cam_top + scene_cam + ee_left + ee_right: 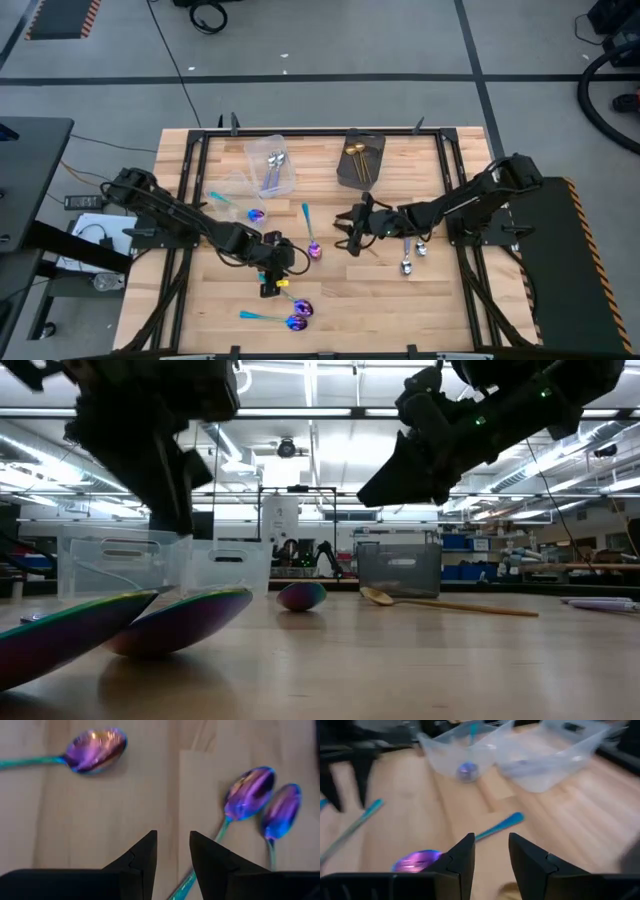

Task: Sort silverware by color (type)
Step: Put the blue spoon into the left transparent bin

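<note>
1. High view: the left pincer (272, 283) hangs over the bench (440, 300); its fingers (142, 854) stand a little apart and hold nothing; two teal-handled spoons (298, 315) lie just beside it, another (313, 247) near.
2. The right pincer (352, 232) hangs mid-bench, also a little open and empty; a gold spoon (440, 602) lies under it; lilac-handled spoons (412, 255) lie behind it.

Both dark arms reach inward over the counter; the left hand (272, 283) and the right hand (348, 232) each hover with fingers parted, empty.
</note>
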`<act>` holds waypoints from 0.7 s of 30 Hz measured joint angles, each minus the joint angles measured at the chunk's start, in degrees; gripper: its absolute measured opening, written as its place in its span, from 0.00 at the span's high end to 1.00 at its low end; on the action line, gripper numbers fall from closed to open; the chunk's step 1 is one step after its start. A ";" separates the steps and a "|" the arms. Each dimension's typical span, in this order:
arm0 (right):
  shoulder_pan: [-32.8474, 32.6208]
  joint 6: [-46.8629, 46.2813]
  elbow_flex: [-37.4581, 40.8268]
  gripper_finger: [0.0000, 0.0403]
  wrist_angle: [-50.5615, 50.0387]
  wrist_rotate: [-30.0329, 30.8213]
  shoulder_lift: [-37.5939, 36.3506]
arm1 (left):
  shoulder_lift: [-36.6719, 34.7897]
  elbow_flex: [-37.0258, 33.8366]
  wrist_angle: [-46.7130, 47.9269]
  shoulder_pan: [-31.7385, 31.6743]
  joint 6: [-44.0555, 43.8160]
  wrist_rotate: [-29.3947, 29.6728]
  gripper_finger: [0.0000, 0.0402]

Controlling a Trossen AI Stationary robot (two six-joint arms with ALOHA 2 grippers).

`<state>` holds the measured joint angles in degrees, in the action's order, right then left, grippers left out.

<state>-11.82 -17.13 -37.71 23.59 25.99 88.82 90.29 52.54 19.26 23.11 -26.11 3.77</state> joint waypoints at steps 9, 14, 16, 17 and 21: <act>-4.80 4.61 -0.06 0.68 3.01 1.94 0.54 | 5.47 5.73 5.27 0.99 -2.21 -0.84 0.69; -5.88 9.66 0.00 0.68 4.38 3.04 1.24 | 8.46 9.14 9.65 2.88 -3.30 -1.02 0.69; -5.91 11.08 0.00 0.68 5.10 3.06 1.23 | 9.18 10.31 11.29 3.70 -3.28 -1.07 0.69; -5.92 11.43 0.00 0.68 5.23 3.06 1.20 | 9.60 11.13 12.66 4.08 -3.28 -1.07 0.69; -5.86 13.30 -0.02 0.68 5.53 3.27 1.22 | 11.80 12.85 16.05 4.55 -2.96 -0.52 0.69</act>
<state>-17.67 -3.83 -37.74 29.12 29.26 90.04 102.08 65.39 35.31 27.66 -29.07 3.25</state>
